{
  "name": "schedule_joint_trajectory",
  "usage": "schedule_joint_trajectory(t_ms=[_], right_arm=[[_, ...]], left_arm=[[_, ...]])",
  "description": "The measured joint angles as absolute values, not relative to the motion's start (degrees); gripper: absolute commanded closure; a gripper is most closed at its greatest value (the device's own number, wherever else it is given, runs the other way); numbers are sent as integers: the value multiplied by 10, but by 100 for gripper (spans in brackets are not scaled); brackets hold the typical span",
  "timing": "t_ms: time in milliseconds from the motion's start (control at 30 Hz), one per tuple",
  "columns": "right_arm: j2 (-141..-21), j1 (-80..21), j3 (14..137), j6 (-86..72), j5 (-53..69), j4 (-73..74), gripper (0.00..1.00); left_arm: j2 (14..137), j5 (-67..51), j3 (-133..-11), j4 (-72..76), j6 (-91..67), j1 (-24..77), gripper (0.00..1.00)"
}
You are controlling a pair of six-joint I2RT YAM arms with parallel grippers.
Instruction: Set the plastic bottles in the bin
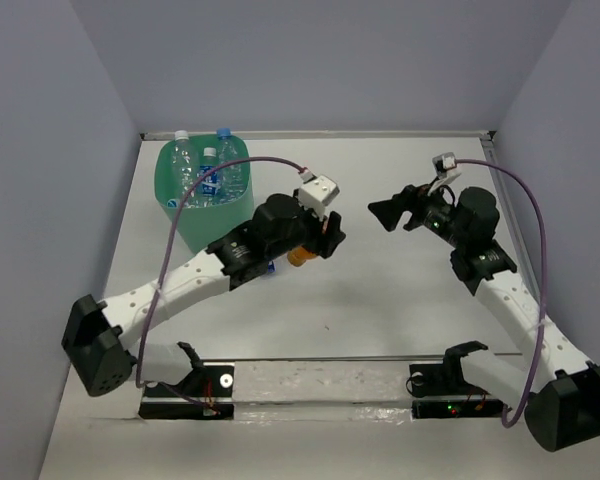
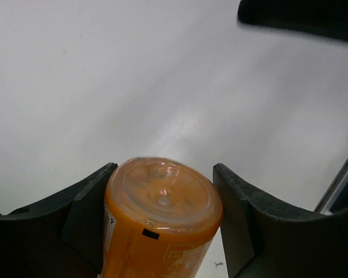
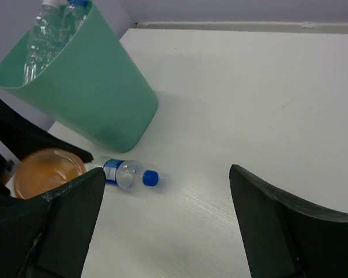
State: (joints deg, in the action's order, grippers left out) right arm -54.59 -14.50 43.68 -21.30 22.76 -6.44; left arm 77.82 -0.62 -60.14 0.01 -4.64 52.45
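My left gripper point(image 1: 315, 245) is shut on the orange bottle point(image 2: 159, 214), held above the table; the bottle's base fills the gap between the fingers, and it also shows in the top view point(image 1: 300, 257) and the right wrist view point(image 3: 46, 172). The mint-green bin point(image 1: 202, 195) stands at the back left with several clear white- and blue-capped bottles point(image 1: 208, 170) upright in it; it also shows in the right wrist view point(image 3: 87, 87). A clear bottle with blue cap and label point(image 3: 127, 174) lies on the table in front of the bin. My right gripper point(image 1: 385, 213) is open and empty above the table.
The white table point(image 1: 380, 300) is walled by pale panels at the back and both sides. A metal rail point(image 1: 320, 385) runs along the near edge between the arm bases. The right gripper's tip shows at the upper right of the left wrist view point(image 2: 301, 17).
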Motion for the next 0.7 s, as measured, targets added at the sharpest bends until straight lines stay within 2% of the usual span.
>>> schedule_joint_trajectory(t_ms=[167, 267, 533, 700], right_arm=[[-644, -143, 478, -175, 373, -77, 12], [-720, -159, 493, -159, 423, -84, 7], [-922, -357, 604, -35, 427, -58, 1], [-1015, -390, 706, 55, 402, -18, 0]], left_arm=[[651, -36, -587, 33, -81, 478, 63], [592, -61, -566, 36, -102, 444, 63], [541, -167, -548, 21, -143, 338, 63], [536, -233, -544, 8, -152, 291, 63]])
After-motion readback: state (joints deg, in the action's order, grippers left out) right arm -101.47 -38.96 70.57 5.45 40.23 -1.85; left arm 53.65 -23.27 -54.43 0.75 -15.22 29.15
